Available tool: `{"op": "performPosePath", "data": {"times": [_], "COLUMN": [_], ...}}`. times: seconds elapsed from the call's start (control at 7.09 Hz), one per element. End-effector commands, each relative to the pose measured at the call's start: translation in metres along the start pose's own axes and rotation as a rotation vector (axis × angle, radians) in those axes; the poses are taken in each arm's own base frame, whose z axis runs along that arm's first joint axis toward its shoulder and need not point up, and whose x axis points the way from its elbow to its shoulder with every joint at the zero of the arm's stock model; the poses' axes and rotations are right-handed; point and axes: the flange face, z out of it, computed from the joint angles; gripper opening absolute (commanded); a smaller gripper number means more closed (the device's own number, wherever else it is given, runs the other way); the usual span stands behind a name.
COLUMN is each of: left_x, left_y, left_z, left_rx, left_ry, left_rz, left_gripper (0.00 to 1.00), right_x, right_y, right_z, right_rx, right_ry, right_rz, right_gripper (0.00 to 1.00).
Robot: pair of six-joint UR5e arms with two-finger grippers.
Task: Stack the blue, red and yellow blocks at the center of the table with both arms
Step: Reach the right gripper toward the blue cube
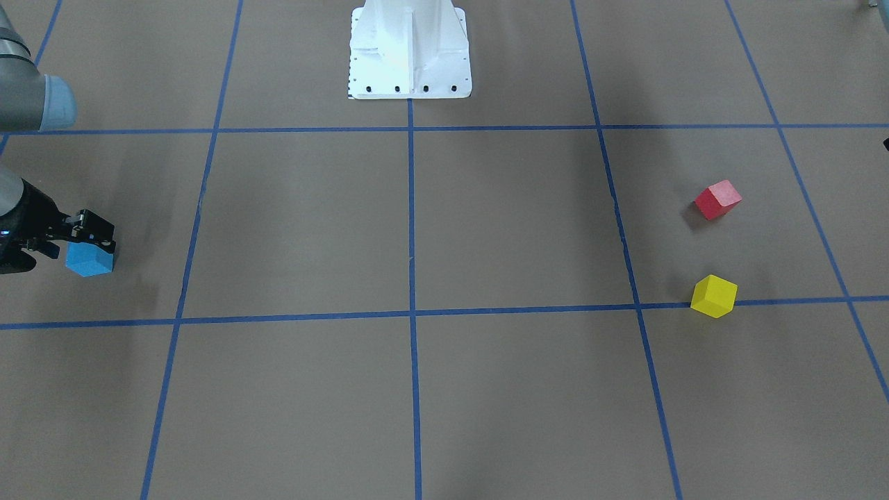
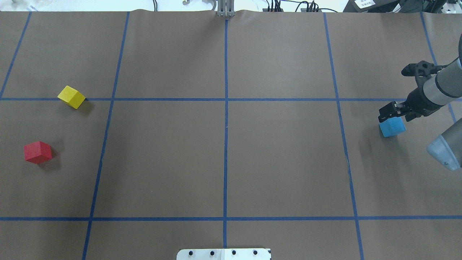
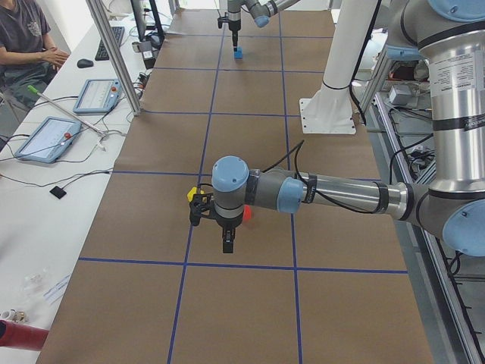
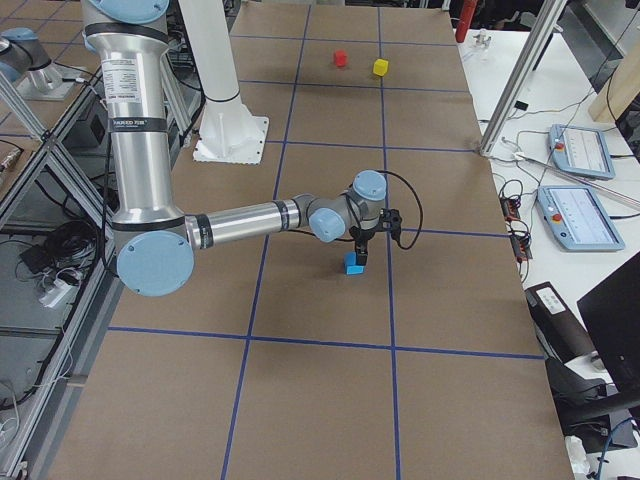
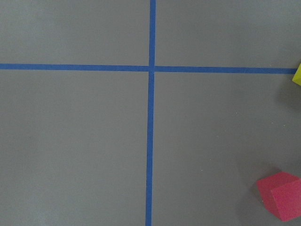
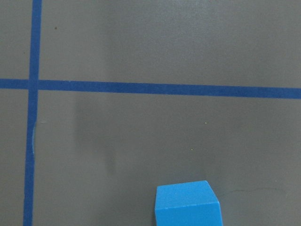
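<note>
The blue block is at the robot's right end of the table, also in the overhead view and at the bottom of the right wrist view. My right gripper stands over it with its fingers down and open. The red block and the yellow block lie apart at the left end. My left gripper hovers near them, seen only from the side, so I cannot tell whether it is open. The left wrist view shows the red block.
Blue tape lines divide the brown table into a grid. A white post stands at the robot's edge. A person sits at a side desk with tablets, beyond the table's far edge.
</note>
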Motion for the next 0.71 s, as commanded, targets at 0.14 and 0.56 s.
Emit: {"op": "performPosePath", "data": {"times": [0.14,0.56], "left_x": [0.001,0.001], "left_y": [0.000,0.000], "left_z": [-0.001,-0.001], "left_rx": [0.001,0.003], "left_ry": [0.000,0.001], "left_rz": [0.001,0.002], "left_gripper": [1.00,1.00], "right_x": [0.011,0.017], "right_y": [0.005,0.002], "right_z": [0.007,0.021], "right_rx": [0.005,-0.013], "right_ry": [0.038,0.056], "right_rz": [-0.037,-0.049], "right_gripper": [0.98,0.98]}}
